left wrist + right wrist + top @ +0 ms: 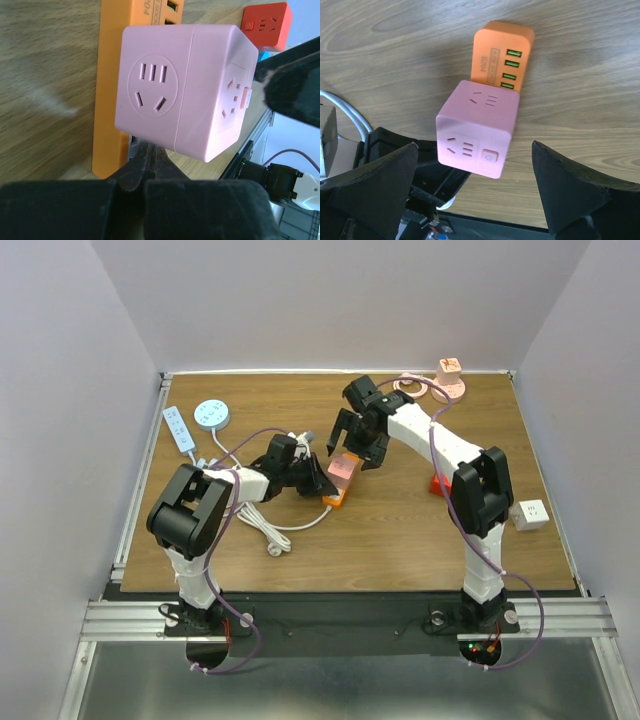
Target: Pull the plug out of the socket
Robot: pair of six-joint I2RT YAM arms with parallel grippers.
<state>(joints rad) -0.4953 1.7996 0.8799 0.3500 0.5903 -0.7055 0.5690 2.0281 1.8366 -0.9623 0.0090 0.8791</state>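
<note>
A pink cube plug (343, 468) sits plugged into an orange socket block (335, 498) lying on the wooden table. My left gripper (320, 480) is shut, its fingertips pressed together at the block's side just under the pink cube (180, 90); the tips (146, 150) touch the orange block (110, 100) and hold nothing that I can see. My right gripper (358, 445) is wide open above the cube. In the right wrist view (474, 149) its fingers stand on either side of the pink cube (477, 127), apart from it, with the orange block (502, 50) beyond.
A red socket block (437, 485) lies by the right arm and shows in the left wrist view (265, 25). A white cube (530, 513) is at the right edge. A pink adapter (449, 375) stands at the back. A white power strip (180, 428), a round white socket (211, 413) and a white cable (265, 525) lie left.
</note>
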